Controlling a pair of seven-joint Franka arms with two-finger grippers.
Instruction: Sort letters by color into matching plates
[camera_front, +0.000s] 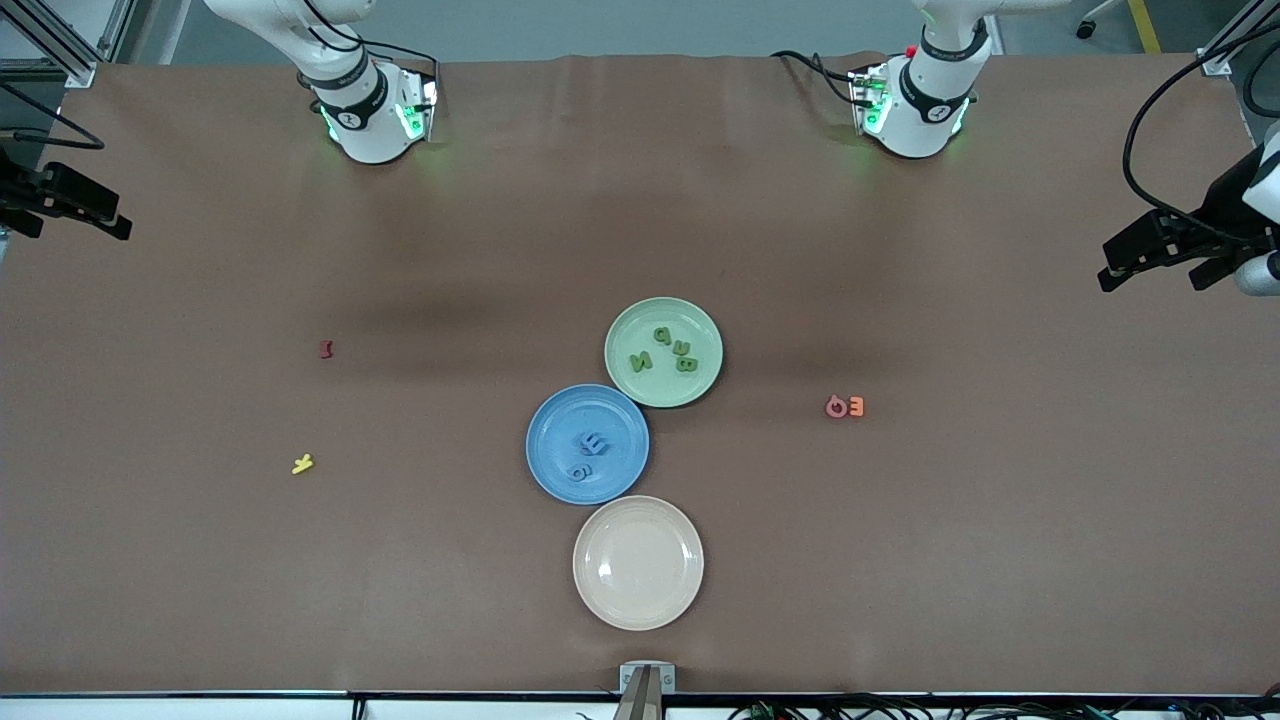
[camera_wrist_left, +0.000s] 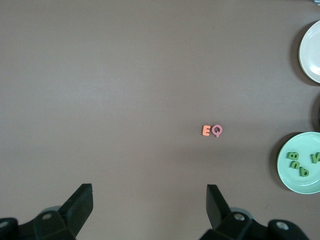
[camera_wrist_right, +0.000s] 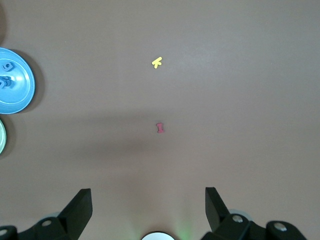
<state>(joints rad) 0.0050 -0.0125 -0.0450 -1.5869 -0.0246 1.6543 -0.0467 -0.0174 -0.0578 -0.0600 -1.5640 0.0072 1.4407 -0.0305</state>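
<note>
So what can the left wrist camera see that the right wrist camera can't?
Only the left wrist view shows the orange E touching the pink Q, the green letters and the cream plate. Only the right wrist view shows the yellow letter, the red letter and the blue plate. Both show the green plate and an open pincer.

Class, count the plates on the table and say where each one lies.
3, in a touching row. The green plate lies farthest from the front camera, the blue plate in the middle, the cream plate nearest. None seems hidden.
</note>
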